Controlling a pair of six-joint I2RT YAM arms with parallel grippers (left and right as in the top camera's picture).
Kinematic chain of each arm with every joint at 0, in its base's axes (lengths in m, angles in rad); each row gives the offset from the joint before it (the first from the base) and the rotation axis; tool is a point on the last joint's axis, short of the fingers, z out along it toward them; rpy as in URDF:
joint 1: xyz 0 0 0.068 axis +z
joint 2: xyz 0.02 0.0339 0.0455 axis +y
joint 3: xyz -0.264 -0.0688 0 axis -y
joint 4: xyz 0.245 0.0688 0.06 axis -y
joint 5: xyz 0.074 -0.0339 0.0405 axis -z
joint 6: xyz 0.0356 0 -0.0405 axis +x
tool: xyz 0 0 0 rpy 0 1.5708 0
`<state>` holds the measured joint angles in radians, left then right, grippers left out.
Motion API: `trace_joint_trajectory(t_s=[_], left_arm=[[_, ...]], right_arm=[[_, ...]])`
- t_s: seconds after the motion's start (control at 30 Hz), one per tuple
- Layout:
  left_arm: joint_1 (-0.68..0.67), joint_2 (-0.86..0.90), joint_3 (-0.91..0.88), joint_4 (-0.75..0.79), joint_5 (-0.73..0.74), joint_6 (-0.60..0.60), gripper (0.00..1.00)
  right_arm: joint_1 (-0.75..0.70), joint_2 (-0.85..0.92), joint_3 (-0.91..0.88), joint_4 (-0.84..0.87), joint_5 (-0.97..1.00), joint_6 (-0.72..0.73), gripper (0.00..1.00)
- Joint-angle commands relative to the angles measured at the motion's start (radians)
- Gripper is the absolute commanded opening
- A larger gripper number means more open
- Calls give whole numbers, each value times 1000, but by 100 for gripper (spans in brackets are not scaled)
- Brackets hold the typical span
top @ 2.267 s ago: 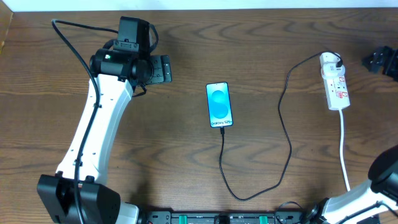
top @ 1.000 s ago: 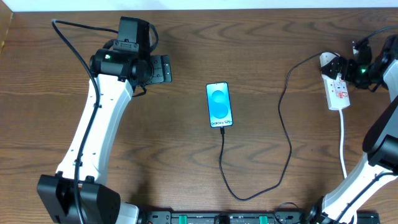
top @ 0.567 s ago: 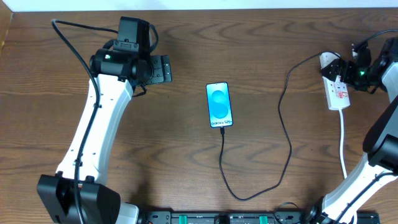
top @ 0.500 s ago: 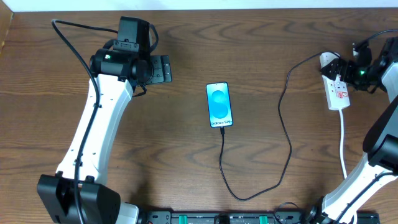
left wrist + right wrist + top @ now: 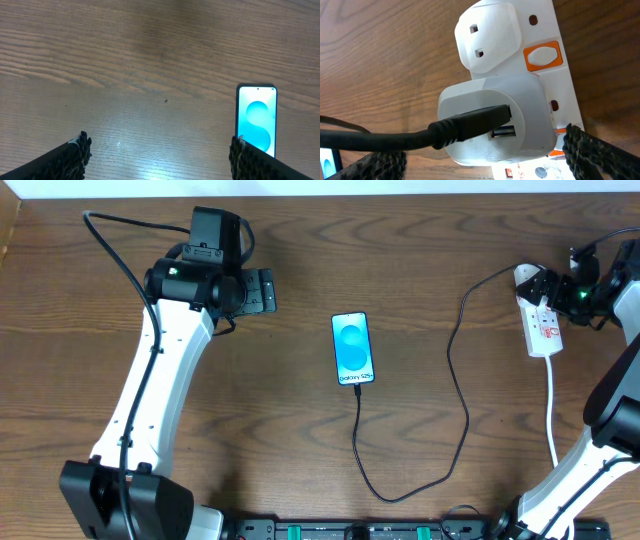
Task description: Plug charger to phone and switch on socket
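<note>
Right gripper [image 5: 482, 159]: fingers [image 5: 582, 147] wide apart, nothing between them, 1 on either side of the charger's white plug [image 5: 490, 120]. The plug sits in the socket [image 5: 545, 330] at the table's far right edge. 1 orange switch [image 5: 544, 55] shows clearly beyond the plug. A 2nd orange edge peeks out by the finger and is mostly hidden, so I cannot tell which one serves this outlet.

Black cable [image 5: 462, 400] loops back to the phone [image 5: 352, 348] at mid-table, meeting its lower edge; seating looks done, not confirmed.

Left gripper [image 5: 159, 152]: fingers spread, empty, hovering beside the phone.

Step in hand, judged: switching on. Press with 1 fingertip square on the rocker, approach from the switch side, and keep off the plug and cable so nothing is levered loose.
</note>
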<state>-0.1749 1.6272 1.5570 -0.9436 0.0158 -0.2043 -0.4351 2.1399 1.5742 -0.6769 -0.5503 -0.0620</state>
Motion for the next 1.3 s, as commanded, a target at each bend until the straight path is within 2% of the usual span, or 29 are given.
trace_joint_trajectory(t_s=[0.0,0.3,0.6,0.73,0.83,1.07,1.27], left_arm=[[0,-13,-1,-6,-17,16,90],[0,-13,-1,-6,-17,16,90],[0,-13,-1,-6,-17,16,90],[0,-13,-1,-6,-17,16,90],[0,-13,-1,-6,-17,16,90],[0,-13,-1,-6,-17,17,90],[0,-13,-1,-6,-17,16,90]], right_arm=[[43,8,-22,-23,-56,24,99],[113,8,-24,-58,-50,39,99],[107,8,-24,-66,-33,45,99],[93,0,-23,-99,2,124,99],[87,-26,-23,-151,179,256,99],[88,-248,-23,-286,542,430,99],[89,-502,-23,-272,541,443,99]])
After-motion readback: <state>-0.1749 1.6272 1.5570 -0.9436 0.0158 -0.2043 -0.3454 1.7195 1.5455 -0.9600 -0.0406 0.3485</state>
